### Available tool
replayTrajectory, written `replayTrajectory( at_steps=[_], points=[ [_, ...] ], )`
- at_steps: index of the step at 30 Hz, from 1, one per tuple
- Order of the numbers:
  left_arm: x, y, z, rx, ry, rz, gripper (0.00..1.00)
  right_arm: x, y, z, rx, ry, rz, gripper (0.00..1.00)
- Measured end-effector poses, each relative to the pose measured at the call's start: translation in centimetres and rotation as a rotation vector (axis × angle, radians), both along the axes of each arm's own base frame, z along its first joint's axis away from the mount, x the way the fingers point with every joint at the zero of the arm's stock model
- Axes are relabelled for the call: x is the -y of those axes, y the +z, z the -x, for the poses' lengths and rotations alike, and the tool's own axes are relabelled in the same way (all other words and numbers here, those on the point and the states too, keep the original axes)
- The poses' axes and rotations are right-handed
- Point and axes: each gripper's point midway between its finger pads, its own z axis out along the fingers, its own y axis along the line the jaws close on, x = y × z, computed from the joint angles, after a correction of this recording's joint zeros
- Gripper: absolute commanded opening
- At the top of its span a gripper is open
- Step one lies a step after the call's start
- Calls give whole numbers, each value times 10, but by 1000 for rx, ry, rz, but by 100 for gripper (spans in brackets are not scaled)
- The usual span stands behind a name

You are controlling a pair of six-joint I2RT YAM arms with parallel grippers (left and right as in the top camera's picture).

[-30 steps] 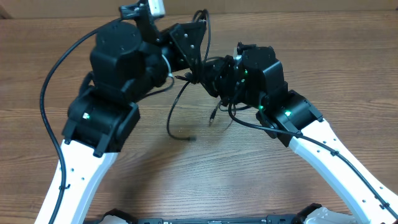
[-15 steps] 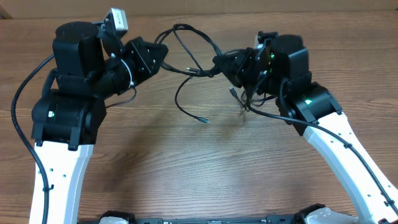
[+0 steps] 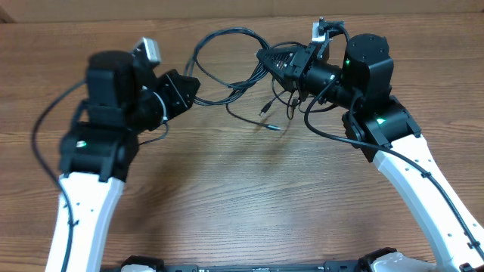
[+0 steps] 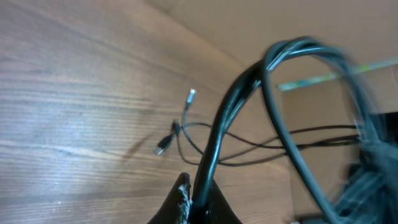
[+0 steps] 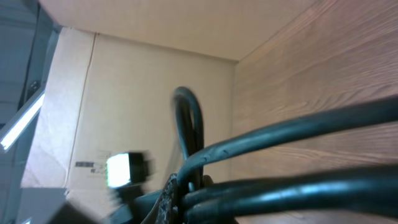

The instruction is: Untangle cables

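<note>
- Two claws share the load here: the left gripper [image 3: 190,85] and the right gripper [image 3: 265,59] each have hold of the cables [image 3: 227,30], which hang in the air over the table [image 3: 242,196] near the middle of its far edge.
- On the left wrist view a dark cord runs straight out from between the fingers [image 4: 180,200], so I read that claw as pinched tight on the bundle.
- The right wrist view shows several fat strands coming out of its closed tips, so that claw is clamped on the bundle too.
- One wide loop arches between the two claws towards the far edge. Thinner strands sag below it, and their plug tips [image 3: 263,111] dangle close to the wood, just on the near side of the right claw.
- I judge the step in hand to be the pull-apart, with both ends gripped and the knot being spread between the arms. The cords look crossed beside the right claw, so the task seems to be partway at best.
- Next I would draw the arms towards the left and right edges, slowly, watching whether the loop slides free or cinches.
- If it tightens, I would let go on one side and re-grip a single strand.
</note>
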Motion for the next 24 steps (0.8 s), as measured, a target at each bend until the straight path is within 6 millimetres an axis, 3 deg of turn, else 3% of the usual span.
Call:
replayTrajectory(
  at_steps=[5,11,15,18,22,24],
  points=[
    [7,-32,-9,19,-27,19,4,-7,5,10,1,72,-28,4],
    [19,-25,-13,99,-75,16,9,-13,28,20,72,150,-92,4],
    [46,-16,-8,147,-142,22,10,-16,59,28,185,189,-155,4],
    [78,-14,-5,183,-220,36,10,-19,77,37,230,216,-197,4],
    [116,-25,-4,191,-305,45,10,-22,75,42,193,238,-205,4],
    [125,-32,-6,188,-324,45,10,-22,72,43,179,246,-202,4]
  ],
)
